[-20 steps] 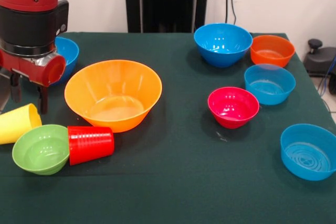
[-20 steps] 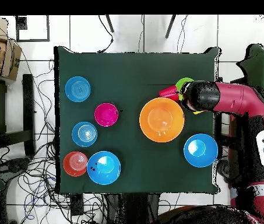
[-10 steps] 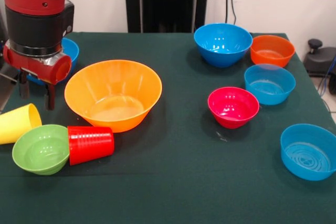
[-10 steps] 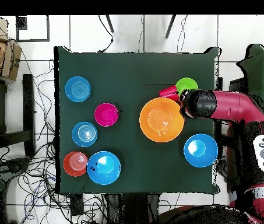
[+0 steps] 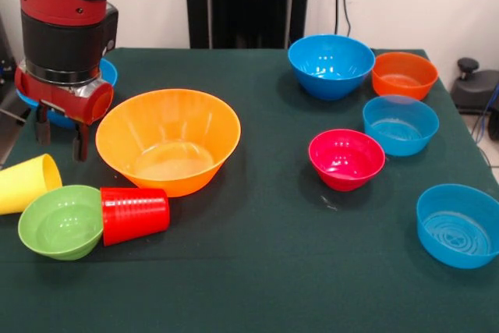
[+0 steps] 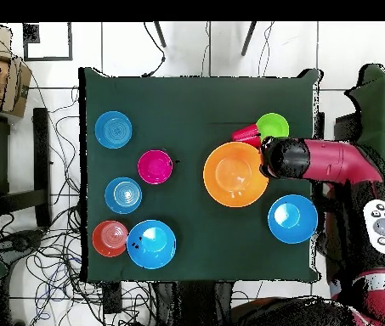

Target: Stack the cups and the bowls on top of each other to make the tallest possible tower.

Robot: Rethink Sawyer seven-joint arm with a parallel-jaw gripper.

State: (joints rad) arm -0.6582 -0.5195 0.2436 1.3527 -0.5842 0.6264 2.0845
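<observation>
The hand (image 5: 58, 132) hangs empty, fingers spread, just beside the big yellow-orange bowl (image 5: 168, 140). In front of that bowl lie the red cup (image 5: 134, 214), green bowl (image 5: 61, 221) and yellow cup (image 5: 26, 183).

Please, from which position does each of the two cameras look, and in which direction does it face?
Front view: low, across the table, facing the robot; it shows the arm's red and black wrist with the gripper open beside the big yellow-orange bowl.
Overhead view: above the table, looking straight down; the arm enters from the right and ends beside the same bowl.
Both share all the bowls, the red cup and the light green bowl, turned half round against each other.
</observation>
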